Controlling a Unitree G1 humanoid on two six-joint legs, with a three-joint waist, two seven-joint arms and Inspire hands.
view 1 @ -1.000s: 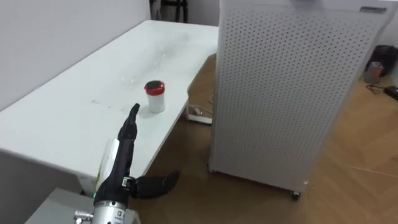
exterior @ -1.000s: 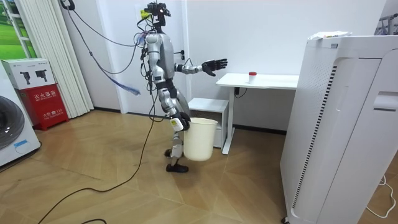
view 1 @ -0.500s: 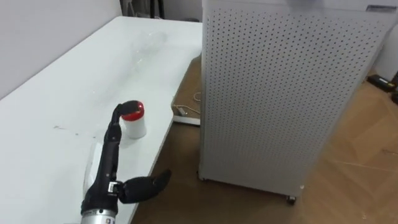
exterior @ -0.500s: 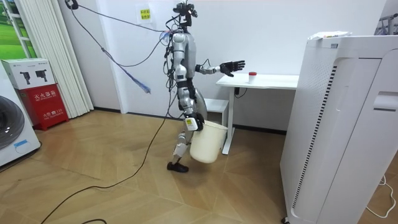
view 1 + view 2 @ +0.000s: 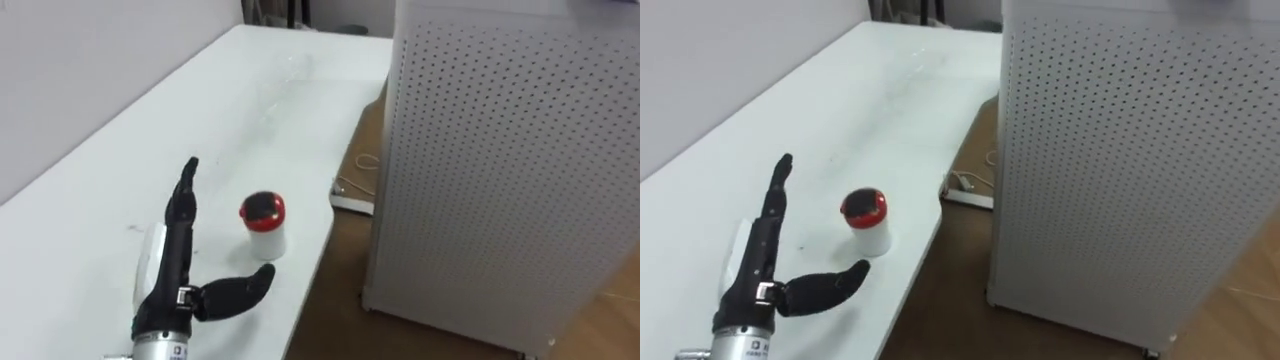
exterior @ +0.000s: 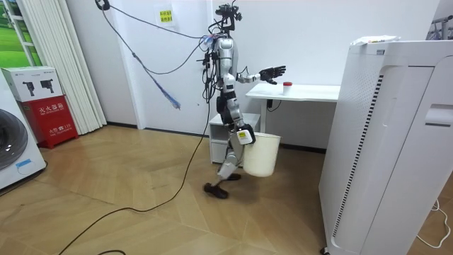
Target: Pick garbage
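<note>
Left hand point(image 5: 182, 278) now beside jar point(image 5: 263, 224), wide open

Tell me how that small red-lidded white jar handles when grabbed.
The small red-lidded white jar looks light and stiff, probably plastic. Upright near the white table edge, a nudge might tip it; round, it could roll off.

Left hand point(image 5: 175, 262) held out forward, fingers point(image 5: 186, 192) straight, thumb spread

Small white jar point(image 5: 263, 226) with a red lid
It stands upright on the white tabletop point(image 5: 225, 110), near the edge.
</note>
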